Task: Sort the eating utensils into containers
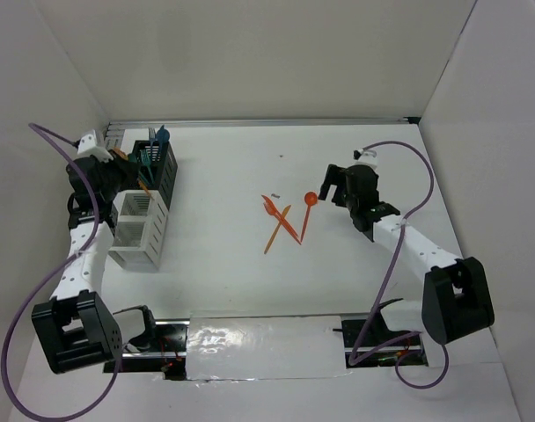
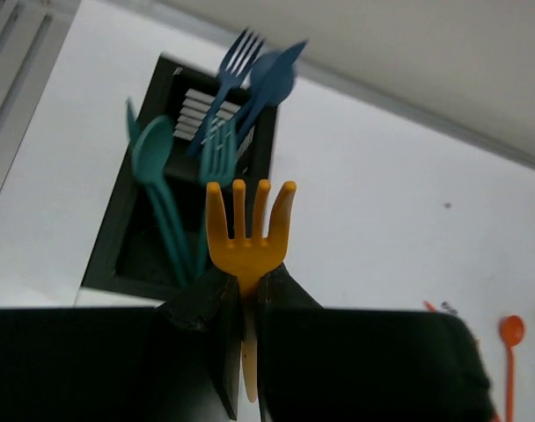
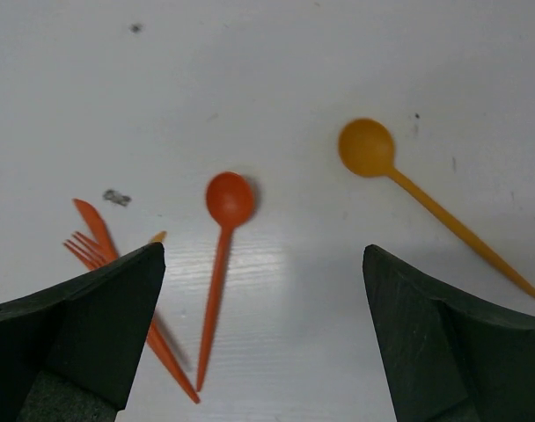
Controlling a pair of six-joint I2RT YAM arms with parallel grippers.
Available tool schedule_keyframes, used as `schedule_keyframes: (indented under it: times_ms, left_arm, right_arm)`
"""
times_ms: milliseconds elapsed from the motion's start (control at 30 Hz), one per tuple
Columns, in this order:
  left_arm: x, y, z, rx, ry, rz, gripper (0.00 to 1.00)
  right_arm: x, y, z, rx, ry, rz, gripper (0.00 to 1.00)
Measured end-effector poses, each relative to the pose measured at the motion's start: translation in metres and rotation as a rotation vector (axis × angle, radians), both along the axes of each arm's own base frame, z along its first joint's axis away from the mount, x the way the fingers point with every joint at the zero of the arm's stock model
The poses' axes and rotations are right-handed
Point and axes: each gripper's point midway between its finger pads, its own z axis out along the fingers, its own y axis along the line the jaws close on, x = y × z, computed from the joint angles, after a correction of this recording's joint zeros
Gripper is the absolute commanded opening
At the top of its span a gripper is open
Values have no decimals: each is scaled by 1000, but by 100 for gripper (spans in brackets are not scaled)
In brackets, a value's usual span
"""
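Left wrist: orange fork (image 2: pixel 250 233) in tool (image 2: pixel 247 288)

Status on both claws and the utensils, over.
Left claw shut on orange fork, near black mesh bin. Right claw open above red-orange spoon. No obstruction seen.

no readable text, labels or numbers anywhere

You see your right gripper (image 3: pixel 266 338) with its fingers spread wide above the white table (image 3: pixel 294 61). A red-orange spoon (image 3: pixel 220 264) lies between them, a yellow-orange spoon (image 3: pixel 426 204) apart from it, a red-orange fork (image 3: pixel 84 250) partly behind one finger.
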Motion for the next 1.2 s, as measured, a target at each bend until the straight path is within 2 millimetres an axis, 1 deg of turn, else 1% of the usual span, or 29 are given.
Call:
schedule_keyframes:
  times_ms: [67,133,333,533,633,700,733,867,967,1033,1100,1200]
  left_arm:
    - [-4,7,-25,6,58,29,9]
    - [-5,10,-35,7,78,40,10]
    - [-2,16,-34,33,32,55,11]
    - [-4,26,-32,45,29,77,10]
    - [-6,28,-23,44,23,78,10]
    - [-8,31,-9,49,0,85,10]
    - [-10,37,-1,54,-14,100,10]
    - [-20,48,25,72,-63,143,11]
    - [-23,52,31,80,-79,160,11]
    - [-21,55,27,82,-80,168,11]
    - [-19,57,18,84,-74,176,11]
    - [-18,61,-12,71,-20,188,11]
  right_arm:
    - [-3,-14,-16,-8,41,-35,99]
    - [-3,-24,-26,-13,68,-59,97]
    - [-6,-40,-44,-11,115,-90,96]
    - [-5,-47,-46,7,119,-96,96]
    - [-7,-49,-50,11,130,-99,96]
    - [-7,-53,-51,15,134,-108,97]
    - [-7,-55,-51,20,135,-113,97]
    - [-6,-61,-52,46,139,-119,97]
    - [-5,-61,-55,62,147,-116,97]
    - [-5,-61,-61,67,164,-114,97]
    - [-6,-63,-66,65,180,-119,97]
    - [-7,-68,-70,62,194,-134,97]
